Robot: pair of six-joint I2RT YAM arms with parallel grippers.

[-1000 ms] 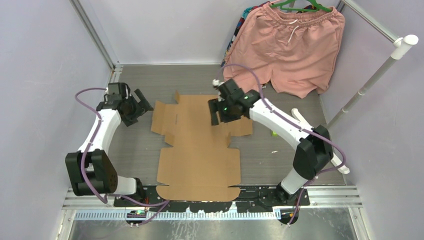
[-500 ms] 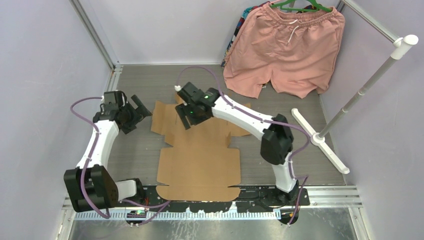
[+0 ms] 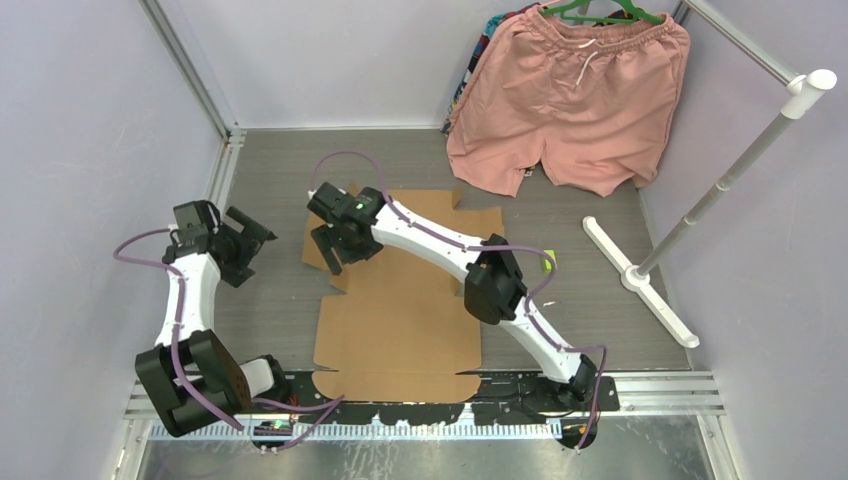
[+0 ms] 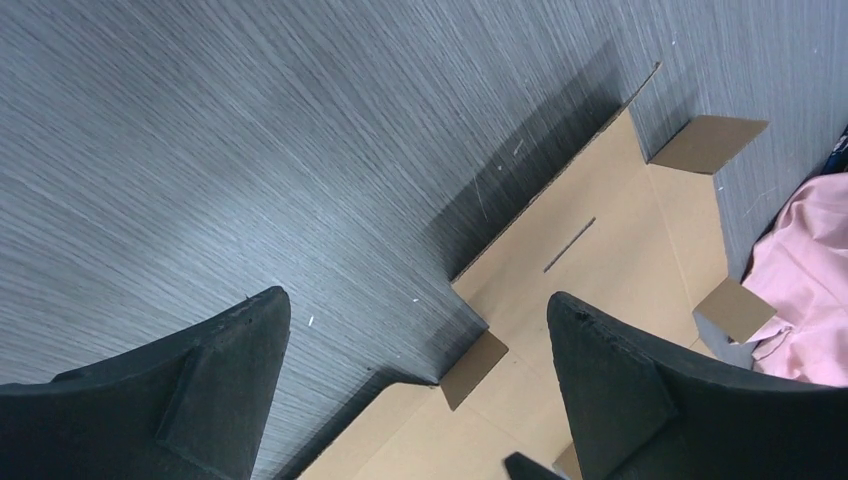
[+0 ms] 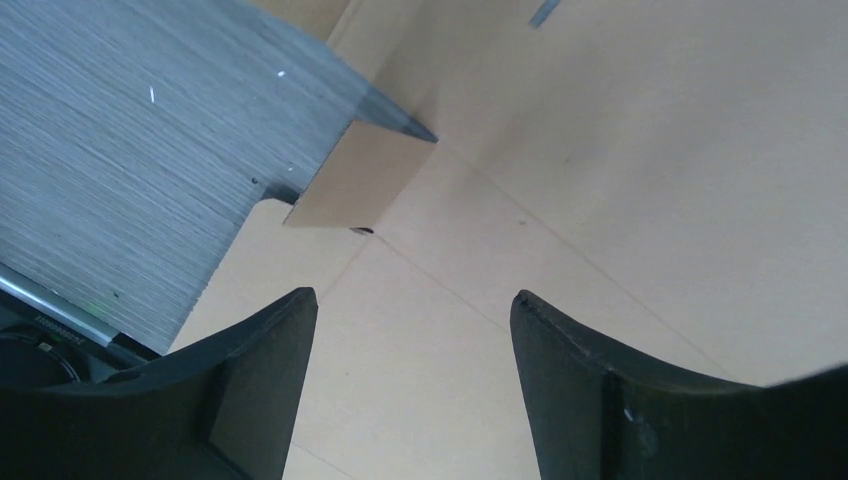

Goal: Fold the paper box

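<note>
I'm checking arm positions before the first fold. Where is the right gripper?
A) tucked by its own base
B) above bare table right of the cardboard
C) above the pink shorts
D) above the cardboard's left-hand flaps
D: the right gripper hangs open above the left-hand flaps of the paper box, its arm reaching across the sheet in the top view.

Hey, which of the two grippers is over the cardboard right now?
The right gripper, open above the left edge of the paper box. The left gripper, also open, hangs over the table beside the sheet.
</note>
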